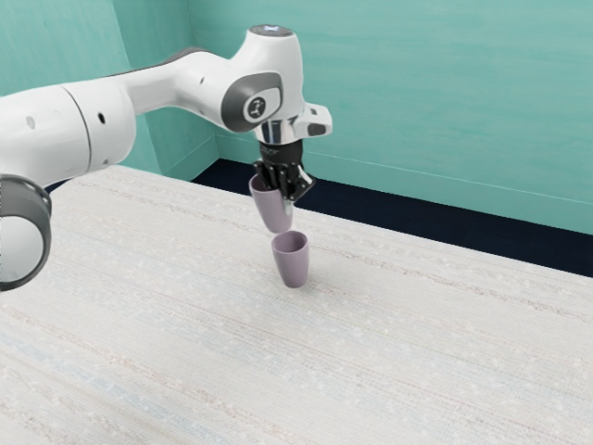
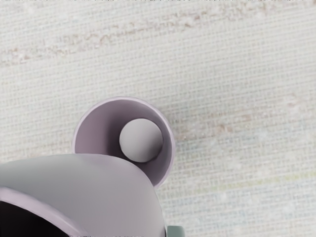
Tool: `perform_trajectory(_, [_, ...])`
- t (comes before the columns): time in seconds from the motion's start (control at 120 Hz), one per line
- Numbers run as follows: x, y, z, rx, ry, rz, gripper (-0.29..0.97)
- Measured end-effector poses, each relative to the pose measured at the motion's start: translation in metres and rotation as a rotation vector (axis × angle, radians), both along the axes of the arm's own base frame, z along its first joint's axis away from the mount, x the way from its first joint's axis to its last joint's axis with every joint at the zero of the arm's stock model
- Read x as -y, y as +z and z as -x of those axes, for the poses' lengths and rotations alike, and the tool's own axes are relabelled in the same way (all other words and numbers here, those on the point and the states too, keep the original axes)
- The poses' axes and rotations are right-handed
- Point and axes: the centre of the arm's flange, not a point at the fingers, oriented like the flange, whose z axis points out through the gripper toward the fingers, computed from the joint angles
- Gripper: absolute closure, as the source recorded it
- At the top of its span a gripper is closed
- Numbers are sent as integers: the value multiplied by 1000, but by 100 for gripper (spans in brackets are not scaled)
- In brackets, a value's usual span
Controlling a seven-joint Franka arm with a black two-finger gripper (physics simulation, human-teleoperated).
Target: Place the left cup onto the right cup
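Two mauve cups. One cup [image 1: 291, 259] stands upright on the table, its mouth open upward; in the wrist view this standing cup [image 2: 163, 133] lies just beyond the held one, its pale floor visible. My black gripper [image 1: 283, 188] is shut on the rim of the other cup [image 1: 272, 209], which hangs tilted in the air, its base just above and slightly to the exterior view's left of the standing cup's rim. The held cup [image 2: 79, 192] appears large and blurred directly under my hand.
A pale woven table top [image 1: 417, 352] spreads widely around the cups. Its far edge [image 1: 445, 243] runs behind them, with a dark floor strip and teal walls [image 1: 445, 83] beyond.
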Motion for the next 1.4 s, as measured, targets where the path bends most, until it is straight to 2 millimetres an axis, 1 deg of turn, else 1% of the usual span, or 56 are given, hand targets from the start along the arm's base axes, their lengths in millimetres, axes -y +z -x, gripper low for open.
perform_trajectory(0.408, [-1,-7,-5,-8,-2,-2,79])
perform_trajectory(0.675, [-2,-16,-8,-20,-6,-3,78])
perform_trajectory(0.817, [-3,-17,-11,-16,-5,1,79])
perform_trajectory(1.4, [-1,-26,-16,-25,-12,6,78])
